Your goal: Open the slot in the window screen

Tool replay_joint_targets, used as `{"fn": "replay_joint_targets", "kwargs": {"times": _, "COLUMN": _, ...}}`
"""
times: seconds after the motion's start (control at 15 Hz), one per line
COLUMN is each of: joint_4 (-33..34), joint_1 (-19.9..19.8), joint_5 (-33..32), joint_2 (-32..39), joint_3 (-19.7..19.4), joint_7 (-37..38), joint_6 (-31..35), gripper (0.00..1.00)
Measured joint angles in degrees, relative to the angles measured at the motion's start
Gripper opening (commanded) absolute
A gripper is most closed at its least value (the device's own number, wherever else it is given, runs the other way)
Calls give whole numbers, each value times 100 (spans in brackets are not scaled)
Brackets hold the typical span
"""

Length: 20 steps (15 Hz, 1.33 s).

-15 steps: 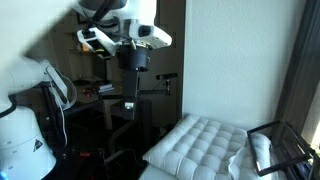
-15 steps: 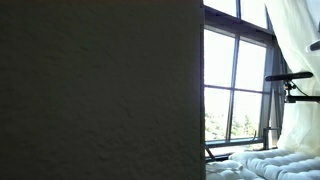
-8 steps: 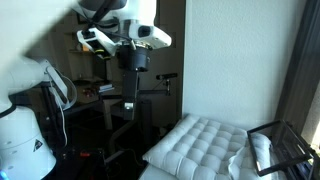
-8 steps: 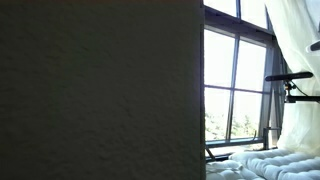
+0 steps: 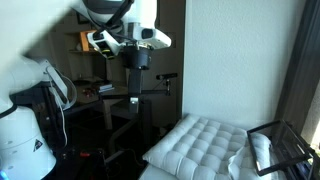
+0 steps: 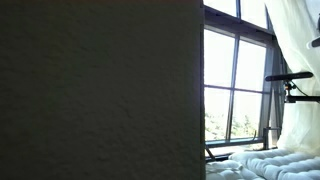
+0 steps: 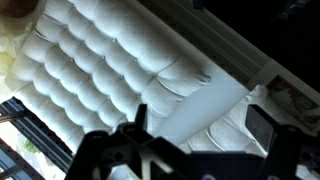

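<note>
In an exterior view, the claw [image 5: 132, 98] is seen hanging with jaws apart and empty, well left of a white tufted mattress [image 5: 205, 145]. In an exterior view, a dark wall [image 6: 100, 90] is followed by the window [image 6: 236, 95] and a white curtain [image 6: 295, 50]. The slot cannot be made out.

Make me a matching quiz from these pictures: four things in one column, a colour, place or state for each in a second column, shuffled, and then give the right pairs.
Column one:
1. gripper
2. tufted cushion
3. window
4. curtain

Column two:
A. white, hanging in folds
B. open, holding nothing
C. white, quilted, lying flat
D. bright, daylight coming through

Pairs: 1-B, 2-C, 3-D, 4-A.
</note>
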State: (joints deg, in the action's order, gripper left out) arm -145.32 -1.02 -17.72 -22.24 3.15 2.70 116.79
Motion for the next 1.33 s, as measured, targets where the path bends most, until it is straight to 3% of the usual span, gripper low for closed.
{"fn": "replay_joint_targets", "kwargs": {"times": 0.27, "joint_4": 354, "joint_1": 392, "joint_5": 186, "joint_2": 125, "joint_3": 492, "joint_7": 265, "joint_6": -235, "gripper": 100}}
{"fn": "replay_joint_targets", "kwargs": {"times": 0.53, "joint_4": 922, "joint_1": 694, "joint_5": 562, "joint_2": 354, "joint_3": 716, "joint_7": 482, "joint_6": -265, "gripper": 100}}
{"fn": "replay_joint_targets", "kwargs": {"times": 0.93, "joint_4": 1719, "joint_1": 695, "joint_5": 933, "joint_2": 832, "joint_3": 726, "joint_7": 1604, "joint_6": 218, "gripper": 100}}
{"fn": "replay_joint_targets", "kwargs": {"times": 1.33, "joint_4": 2146, "joint_1": 590, "joint_5": 368, "joint_2": 1313, "joint_3": 726, "joint_7": 2537, "joint_6": 807, "gripper": 100}}
